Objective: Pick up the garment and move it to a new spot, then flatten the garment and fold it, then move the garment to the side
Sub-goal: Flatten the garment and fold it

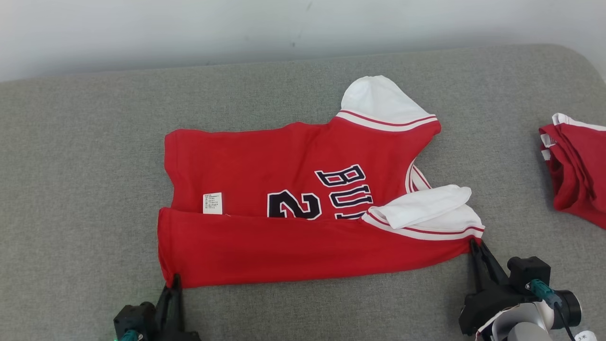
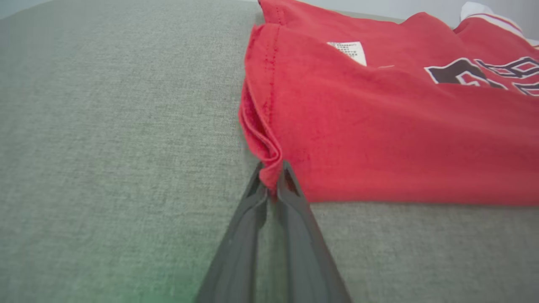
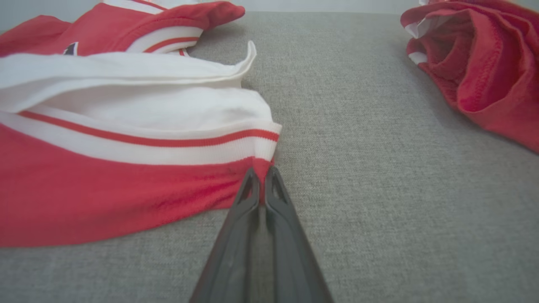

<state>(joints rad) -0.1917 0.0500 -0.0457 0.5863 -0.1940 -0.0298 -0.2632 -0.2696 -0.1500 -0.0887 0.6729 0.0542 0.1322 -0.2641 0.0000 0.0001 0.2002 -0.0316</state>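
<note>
Garment [image 1: 303, 189], a red jersey with white sleeves and dark lettering, lies spread on the grey fabric surface [image 1: 94, 166], well apart from the red pile [image 1: 577, 166] and to that pile's left. At the jersey's near corner farthest from the pile, the left tool [image 1: 175, 279] has its two dark fingers pinched together on the doubled hem, red cloth bunched between the tips in the left wrist view [image 2: 273, 176]. It probably holds there because that corner anchors one end of the near edge. Toward the pile from that corner, a white care label [image 1: 212, 203] shows just above a long band of red that lies over the lower part of the lettering, so one lengthwise fold looks made. Closer to the pile again, a white sleeve [image 1: 421, 206] is tucked back on top of the body, likely to keep the outline straight. At the near corner nearest the pile, the right tool [image 1: 475, 246] is likewise closed tight on the cloth, just under the striped white trim [image 3: 263, 174]. With both ends of one edge gripped, the arms seem set to let go of that edge and leave the fold lying flat. The pile itself, bundled red cloth with white trim [image 3: 476, 63], sits clear of both tools.
</note>
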